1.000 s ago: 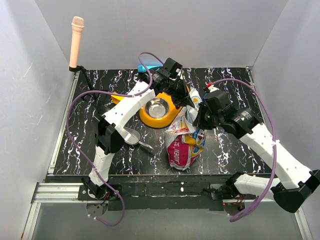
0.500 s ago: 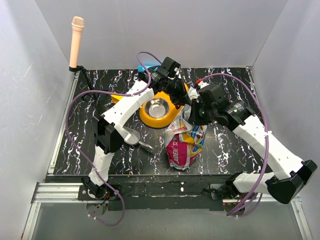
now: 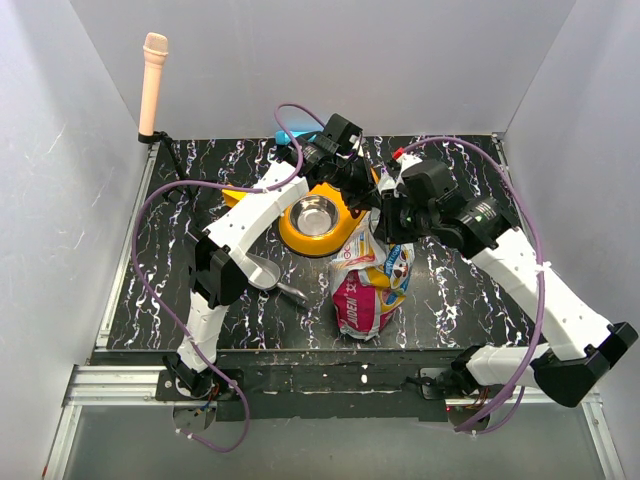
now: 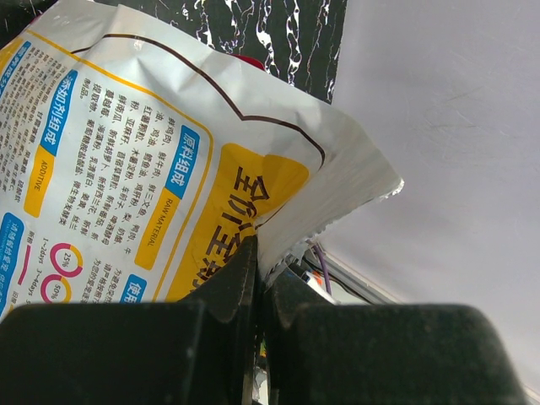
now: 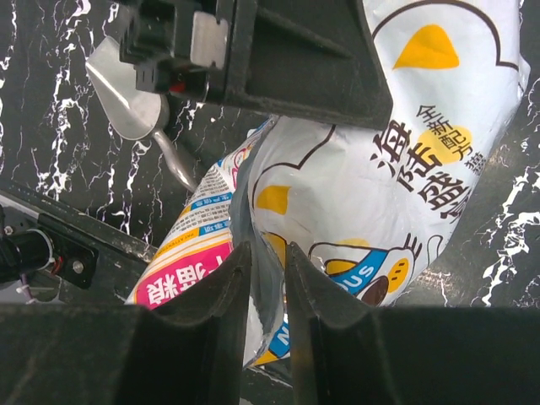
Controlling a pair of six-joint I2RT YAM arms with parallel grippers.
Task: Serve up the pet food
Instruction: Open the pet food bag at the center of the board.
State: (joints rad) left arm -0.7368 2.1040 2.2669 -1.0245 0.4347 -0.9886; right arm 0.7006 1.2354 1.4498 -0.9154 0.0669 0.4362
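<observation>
Since kibble is hidden in bag (image 3: 368, 290), judge it loose, light; foil soft, slippery. Left gripper (image 4: 260, 266) pinches bag's top edge; right gripper (image 5: 268, 253) narrow, astride edge.

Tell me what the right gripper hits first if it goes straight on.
The bag: its top edge sits between the right gripper's parted fingers, so foil comes first, though depth is unclear.

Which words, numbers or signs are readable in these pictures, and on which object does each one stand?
All stand on the white, blue and pink foil bag.
"RAW MATERIAL": yellow strip, left wrist view.
"ADDITIVE": second yellow strip, same view.
"原料组成": blue label, same view.
"25%", "50%": pink rings, same view.
"US": blue band, right wrist view.
Small Chinese print: too small to read.
Top view lettering: blurred.
</observation>
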